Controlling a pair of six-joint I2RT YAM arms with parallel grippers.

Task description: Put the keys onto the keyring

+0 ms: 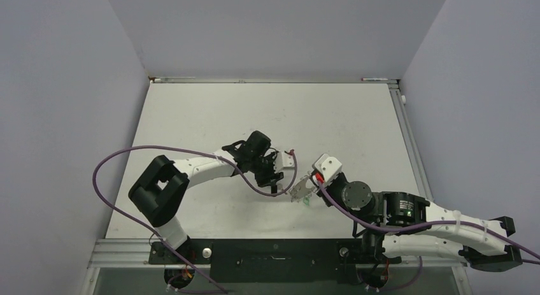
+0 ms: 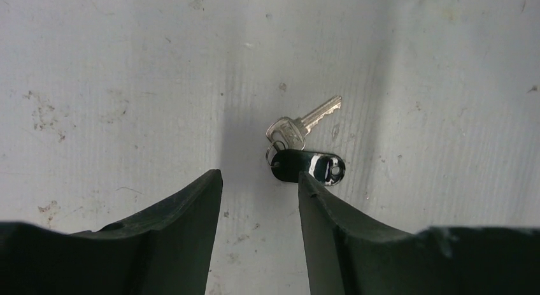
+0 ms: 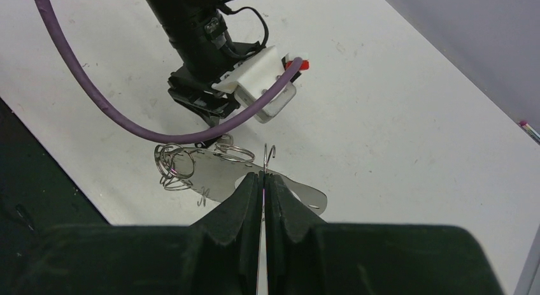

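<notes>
In the left wrist view a small silver key (image 2: 305, 122) lies on the white table, joined by a tiny ring to a glossy black oval head (image 2: 309, 165). My left gripper (image 2: 258, 175) is open and empty just above the table. The black piece lies at the tip of its right finger (image 2: 325, 212). My right gripper (image 3: 263, 175) is shut on the thin silver wire of the keyring (image 3: 268, 156), holding it above the table. Small wire rings (image 3: 170, 166) and a flat silver piece (image 3: 213, 177) hang on it. From above, the keyring (image 1: 298, 192) sits between both grippers (image 1: 274, 180) (image 1: 307, 188), its green tag (image 1: 306, 204) below.
The left arm's purple cable (image 3: 127, 120) sweeps past the keyring in the right wrist view. The left wrist's white camera mount (image 1: 288, 160) is close to the right gripper. A pen (image 1: 376, 79) lies along the table's far edge. Grey walls enclose the table on three sides.
</notes>
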